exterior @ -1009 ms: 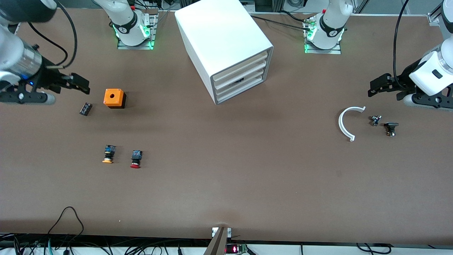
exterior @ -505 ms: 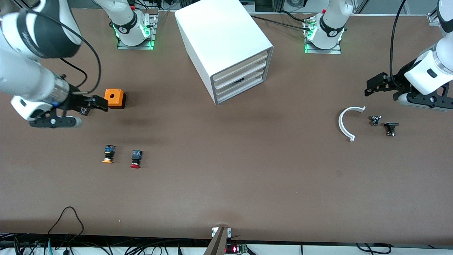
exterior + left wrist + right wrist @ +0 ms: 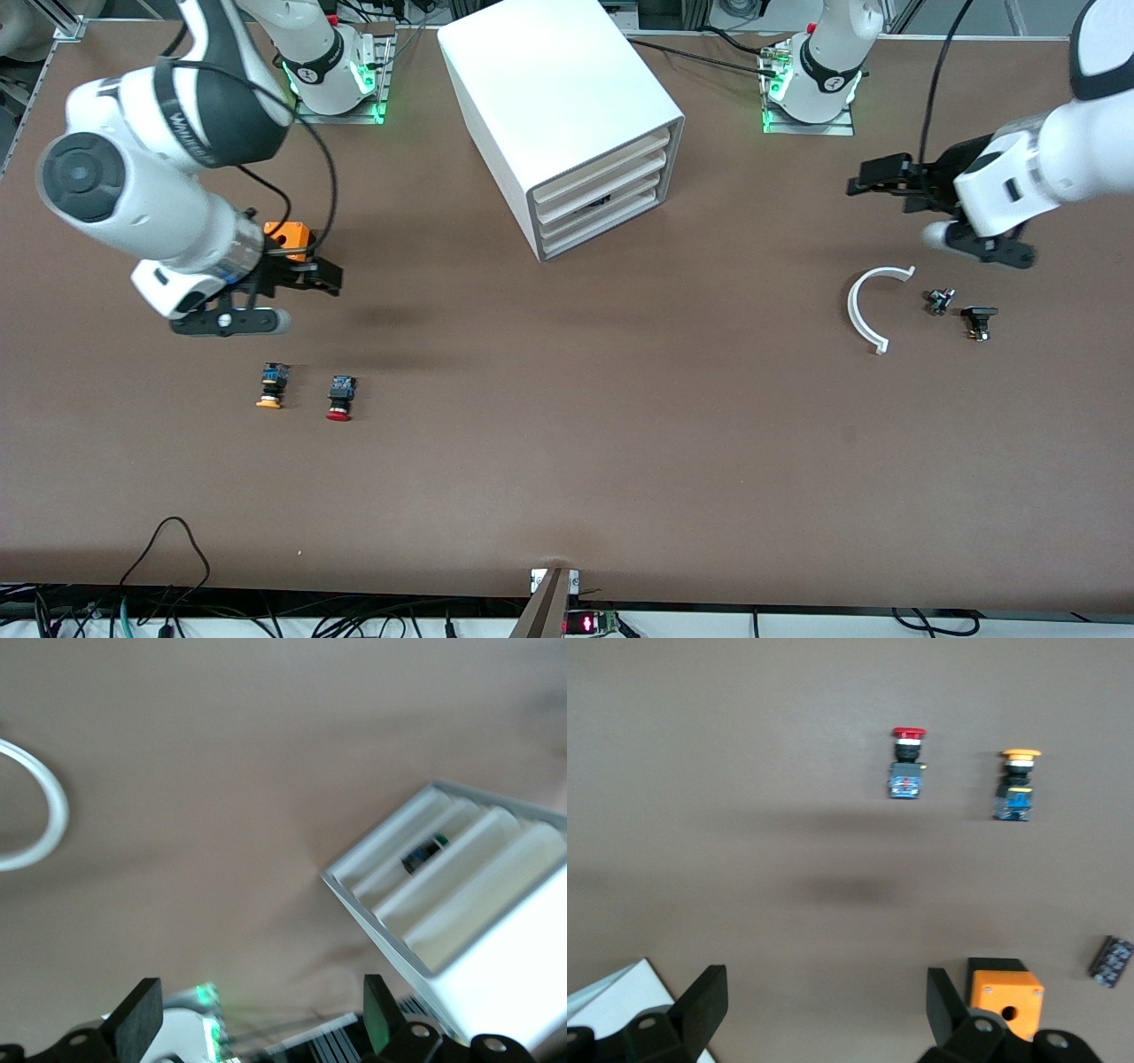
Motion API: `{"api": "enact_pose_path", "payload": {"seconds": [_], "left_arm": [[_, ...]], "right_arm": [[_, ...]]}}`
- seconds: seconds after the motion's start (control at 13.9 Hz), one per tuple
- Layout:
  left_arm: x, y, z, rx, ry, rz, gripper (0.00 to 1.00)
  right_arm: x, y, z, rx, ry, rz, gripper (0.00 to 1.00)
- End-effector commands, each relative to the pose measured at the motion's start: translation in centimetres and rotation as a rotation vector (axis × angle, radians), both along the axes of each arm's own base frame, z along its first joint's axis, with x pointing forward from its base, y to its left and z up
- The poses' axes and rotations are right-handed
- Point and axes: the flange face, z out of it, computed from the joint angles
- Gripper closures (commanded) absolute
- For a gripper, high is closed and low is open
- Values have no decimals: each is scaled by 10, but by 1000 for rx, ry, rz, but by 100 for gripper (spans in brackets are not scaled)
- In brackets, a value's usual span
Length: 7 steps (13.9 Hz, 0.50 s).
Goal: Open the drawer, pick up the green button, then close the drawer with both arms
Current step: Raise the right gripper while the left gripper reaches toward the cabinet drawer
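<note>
The white cabinet (image 3: 567, 97) stands at the back middle of the table with its four drawers (image 3: 602, 190) shut or nearly so. A small dark part (image 3: 595, 202) shows in the gap at the third drawer from the top. In the left wrist view (image 3: 423, 853) it is a black body with a green end, the button. My left gripper (image 3: 858, 184) is open and empty, in the air toward the left arm's end, apart from the cabinet. Its fingers (image 3: 135, 1020) stand wide. My right gripper (image 3: 330, 280) is open and empty, over the table beside the orange box (image 3: 288, 236).
A red-capped button (image 3: 339, 399) and an orange-capped button (image 3: 271, 386) lie nearer the front camera than the right gripper. A small black part (image 3: 1110, 958) lies by the orange box (image 3: 1003, 992). A white half ring (image 3: 864, 310) and two small dark parts (image 3: 961, 312) lie under the left arm.
Both arms have swung in toward the cabinet. The right gripper has moved from the table's end to past the orange box. The left gripper has moved closer to the cabinet.
</note>
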Motion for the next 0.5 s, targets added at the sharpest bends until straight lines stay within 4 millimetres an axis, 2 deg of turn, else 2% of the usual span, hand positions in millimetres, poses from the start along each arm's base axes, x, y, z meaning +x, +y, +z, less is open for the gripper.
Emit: {"api": "enact_pose_path", "payload": {"seconds": [0.0, 0.07, 0.22, 0.36, 0.43], "left_arm": [[5, -14, -22, -112, 104, -30, 0], [5, -20, -28, -135, 110, -55, 0], [15, -30, -59, -277, 92, -173, 0], [20, -27, -81, -464, -12, -242, 0], [21, -23, -100, -531, -57, -222, 0]], "right_arm": [[-1, 26, -5, 11, 1, -47, 1], [-2, 35, -9, 8, 4, -70, 1], [-3, 52, -19, 5, 5, -122, 1], [-9, 67, -18, -3, 3, -146, 1], [-13, 79, -21, -8, 1, -142, 1]]}}
